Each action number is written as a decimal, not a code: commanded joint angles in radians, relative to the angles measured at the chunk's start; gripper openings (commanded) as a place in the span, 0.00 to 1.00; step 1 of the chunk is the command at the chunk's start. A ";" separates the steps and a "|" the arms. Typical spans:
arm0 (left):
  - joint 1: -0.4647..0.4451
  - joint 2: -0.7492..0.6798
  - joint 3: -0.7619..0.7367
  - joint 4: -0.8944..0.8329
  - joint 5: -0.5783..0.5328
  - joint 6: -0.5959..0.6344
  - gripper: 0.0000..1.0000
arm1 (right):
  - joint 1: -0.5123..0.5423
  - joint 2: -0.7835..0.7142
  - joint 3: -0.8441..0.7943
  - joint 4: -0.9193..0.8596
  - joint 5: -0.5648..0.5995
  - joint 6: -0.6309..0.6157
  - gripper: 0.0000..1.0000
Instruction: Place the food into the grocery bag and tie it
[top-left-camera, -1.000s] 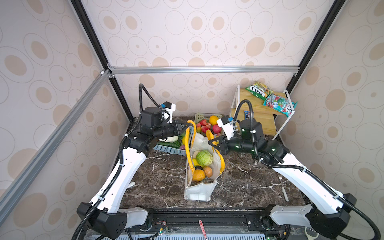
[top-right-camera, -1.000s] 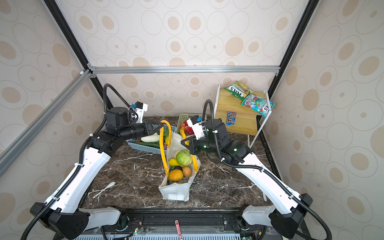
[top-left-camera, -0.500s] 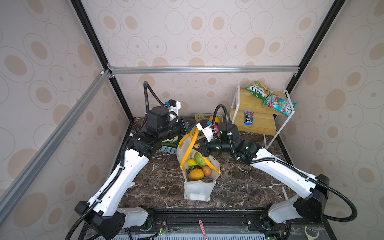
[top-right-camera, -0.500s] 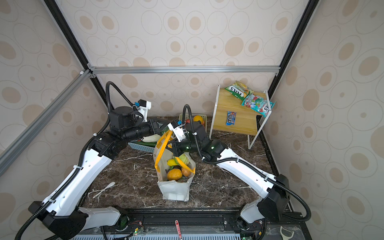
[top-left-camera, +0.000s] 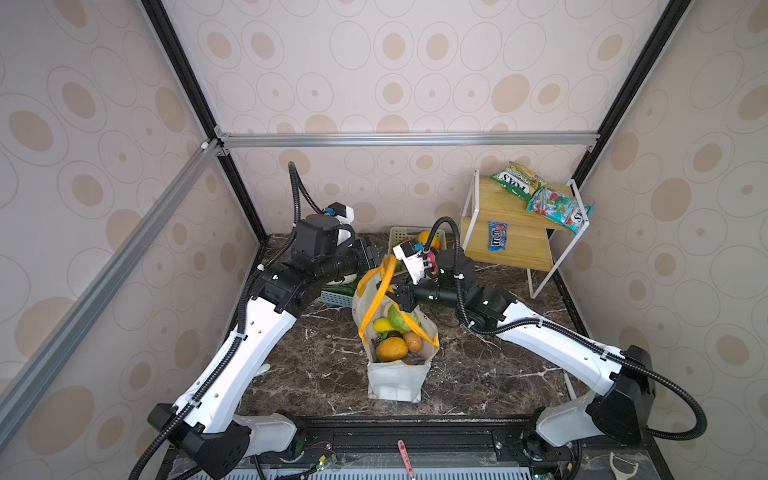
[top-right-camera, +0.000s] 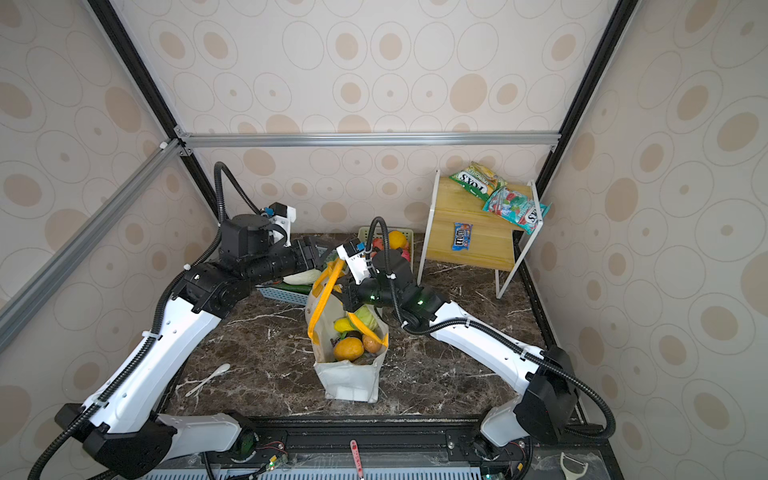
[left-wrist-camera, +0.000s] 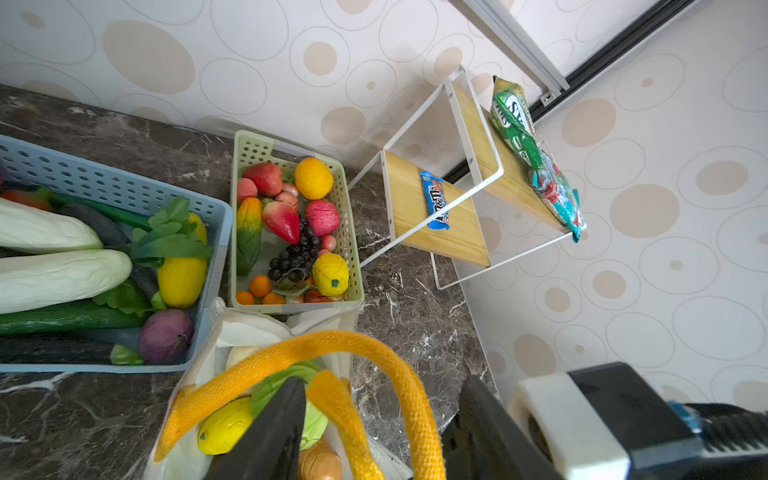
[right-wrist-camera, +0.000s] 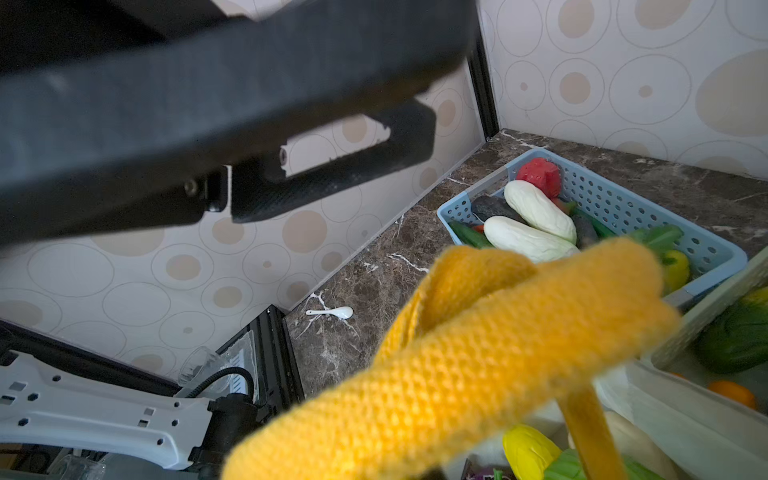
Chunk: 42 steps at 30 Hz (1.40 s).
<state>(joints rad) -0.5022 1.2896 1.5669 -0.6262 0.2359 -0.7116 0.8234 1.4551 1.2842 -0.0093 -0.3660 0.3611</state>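
At table centre: grocery bag (top-left-camera: 395, 378) upright, loaded, yellow handles (left-wrist-camera: 316, 345) not tied.
Left gripper (left-wrist-camera: 382, 380) at the bag's 11 o'clock, fingers (left-wrist-camera: 270, 432) spread, straddling the yellow handles without pinching. Right gripper (top-left-camera: 392, 293) in from 3 o'clock, clenched on one of them. Cabbage (top-left-camera: 402, 319) and orange piece (top-left-camera: 390, 349) inside the bag. Blue basket (top-left-camera: 336, 297) at 10, green basket (top-left-camera: 399, 235) at 12, snack packets (top-left-camera: 540, 199) on shelf (top-left-camera: 511, 249) at 2.

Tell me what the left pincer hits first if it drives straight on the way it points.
Probably the yellow handle, which arches across just ahead of the open left pincer. Beyond it sits the green basket; depth is unclear.
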 joint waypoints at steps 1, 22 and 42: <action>-0.006 0.000 -0.020 -0.045 -0.002 0.022 0.59 | 0.003 -0.009 -0.011 0.055 -0.011 -0.013 0.09; -0.018 -0.005 -0.110 0.053 0.092 -0.041 0.26 | 0.005 0.001 -0.002 0.118 -0.068 -0.005 0.09; -0.016 -0.031 -0.069 0.069 0.131 -0.070 0.00 | -0.197 -0.273 -0.229 -0.134 -0.098 -0.106 0.44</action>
<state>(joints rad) -0.5171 1.2881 1.4574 -0.5713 0.3607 -0.7670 0.6472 1.1767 1.0790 -0.1093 -0.4427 0.2863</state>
